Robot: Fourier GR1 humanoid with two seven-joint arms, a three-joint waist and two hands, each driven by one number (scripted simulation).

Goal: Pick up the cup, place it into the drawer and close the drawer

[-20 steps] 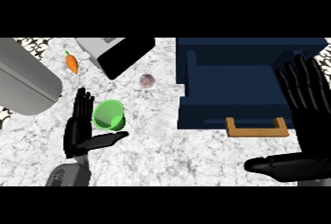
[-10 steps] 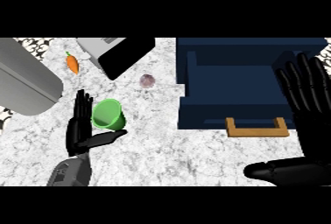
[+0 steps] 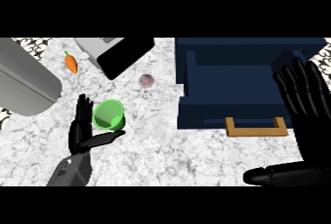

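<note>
A green cup (image 3: 108,114) stands upright on the marble counter, its mouth facing the view. My left hand (image 3: 82,129) is open right beside it, fingers straight along the cup's left side and thumb under its lower edge, not curled round it. The dark blue drawer (image 3: 194,94) stands pulled open at the right, with a wooden handle (image 3: 256,127) on its front. My right hand (image 3: 304,98) is open with fingers straight, over the drawer's right side, thumb (image 3: 284,173) low near the view's bottom.
A carrot (image 3: 71,63) lies at the back left beside a large grey rounded appliance (image 3: 22,85). A grey and black box (image 3: 116,52) sits at the back centre. A small purplish garlic-like object (image 3: 146,80) rests between the cup and the drawer.
My left hand has barely moved. My right hand has drifted a little down. The cup has not moved.
</note>
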